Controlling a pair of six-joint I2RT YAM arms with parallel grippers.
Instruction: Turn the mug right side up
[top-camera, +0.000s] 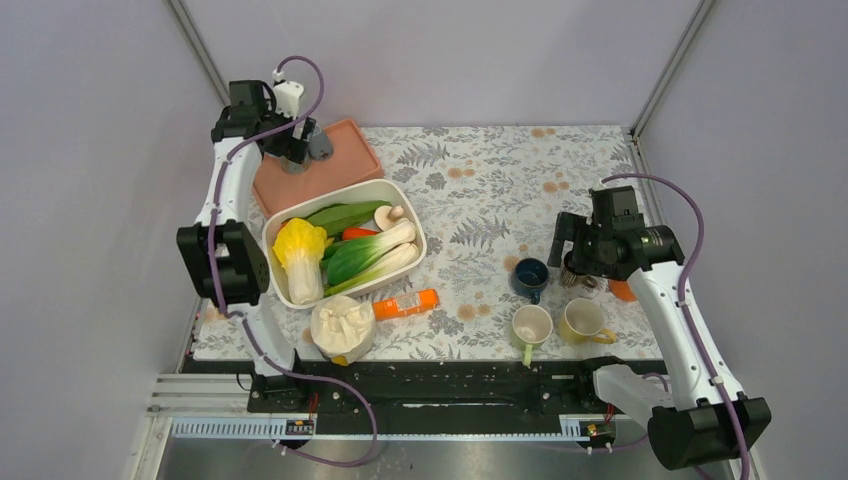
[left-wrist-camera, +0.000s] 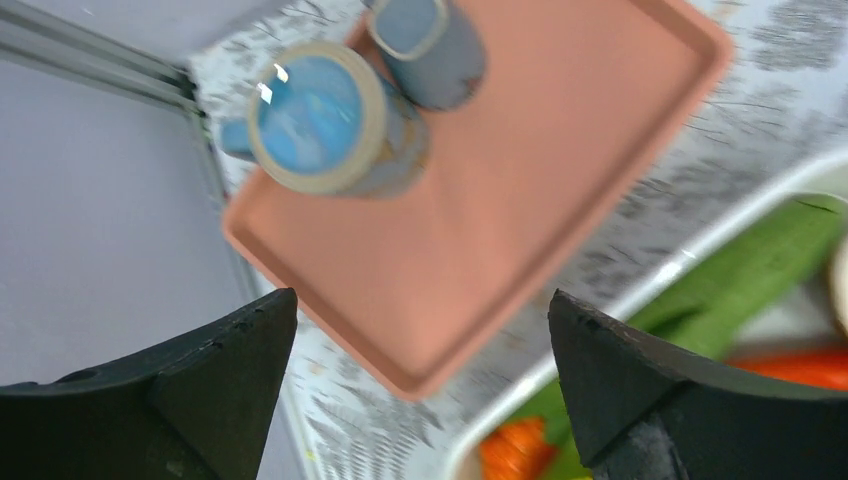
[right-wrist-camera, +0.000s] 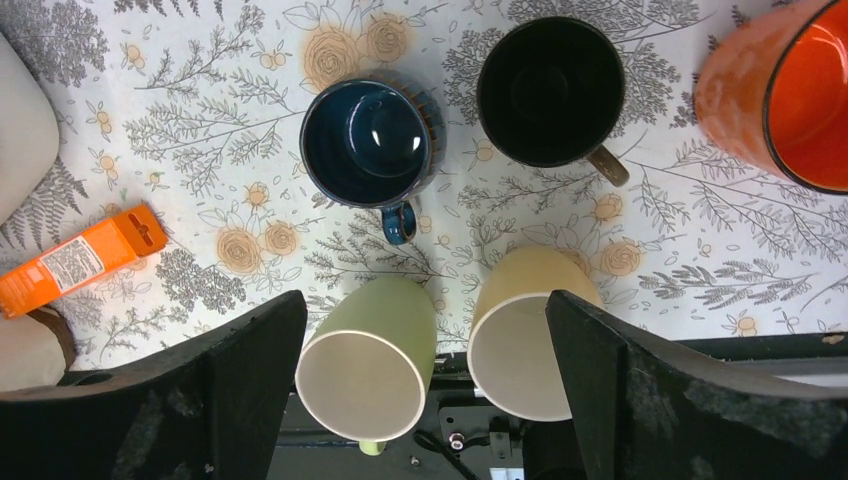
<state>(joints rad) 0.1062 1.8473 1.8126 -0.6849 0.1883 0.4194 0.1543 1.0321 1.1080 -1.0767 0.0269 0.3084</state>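
The mug (left-wrist-camera: 330, 115) sits upside down on a pink tray (left-wrist-camera: 520, 200) at the far left corner of the surface (right-wrist-camera: 200, 150). Its round blue base with a pale ring faces up, and its handle points toward the left wall. A 2nd grey-blue cup (left-wrist-camera: 430, 40) stands just beside it on the tray, farther from the wrist camera; I cannot tell whether the 2 touch.

The left end effector (left-wrist-camera: 420, 300) hangs above the tray with its 2 fingers spread wide and nothing between them. In the left wrist view the mug lies beyond the fingertips and slightly toward the left finger, not between them. The view is blurred. A white bin (top-camera: 349, 191) of vegetables lies just beside the tray's near edge.

The right end effector (right-wrist-camera: 425, 300) is also spread wide and empty, held above 5 mugs with their openings up at the right of the surface. A dark blue one (right-wrist-camera: 368, 145), a black one (right-wrist-camera: 550, 90) and an orange one (right-wrist-camera: 765, 90) form the far row. A green one (right-wrist-camera: 370, 355) and a yellow one (right-wrist-camera: 525, 335) stand nearer. An orange packet (right-wrist-camera: 85, 258) lies to the left of them.
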